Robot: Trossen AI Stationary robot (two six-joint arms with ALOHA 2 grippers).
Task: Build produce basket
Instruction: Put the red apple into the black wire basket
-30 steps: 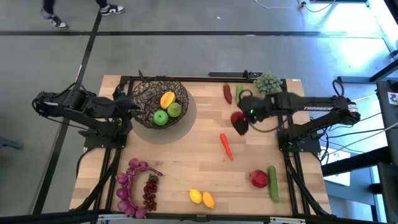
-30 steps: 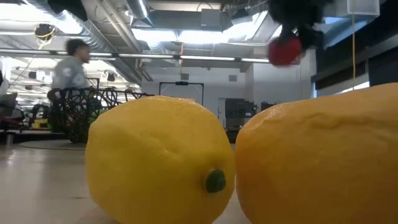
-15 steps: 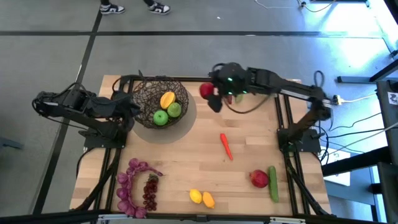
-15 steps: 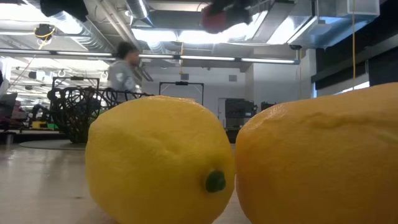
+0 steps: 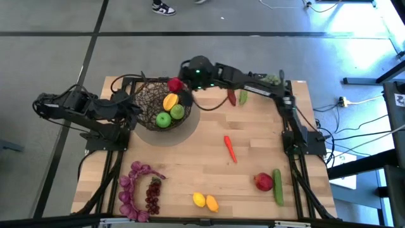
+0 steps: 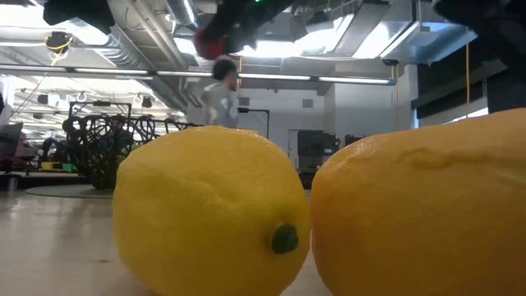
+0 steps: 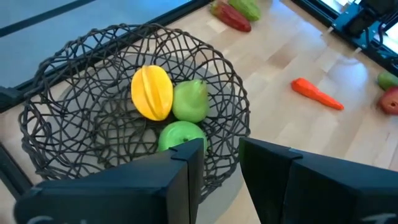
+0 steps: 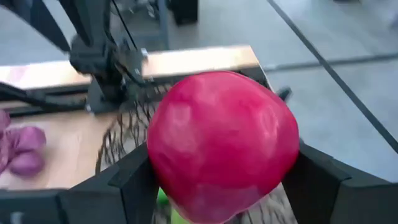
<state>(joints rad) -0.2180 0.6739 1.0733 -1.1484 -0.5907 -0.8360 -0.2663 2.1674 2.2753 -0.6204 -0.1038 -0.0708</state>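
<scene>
Grey concrete floor surrounds a pale wooden desk (image 5: 190, 158) that fills the middle of the high view.

At the left of that frame the left arm waits beside the desk, and its left claw (image 5: 134, 107) sits at the basket's left rim. In the left wrist view its two dark fingers (image 7: 186, 168) stand a little apart with nothing between them.

Just right of it, in the upper left part of the desk, is the basket (image 5: 147, 96) of dark woven wire. A yellow-orange starfruit, a green pear and a green apple (image 5: 164, 119) lie inside.

Purple grapes (image 5: 136, 190) lie at the lower left of the desk, and two lemons (image 5: 205, 201) at the bottom centre; the lemons fill the low view.

Above the basket's upper right rim hangs the right claw (image 5: 177, 85), its arm reaching across from the right. It is clamped on a red apple (image 5: 175, 84), which fills the right wrist view between the fingers (image 8: 130, 180).

Further right, a red pepper and a green one (image 5: 237, 96) lie near the top edge. An orange carrot (image 5: 230, 149) lies at centre right. A red pomegranate (image 5: 264, 182) and a cucumber (image 5: 278, 187) lie side by side at the lower right.
</scene>
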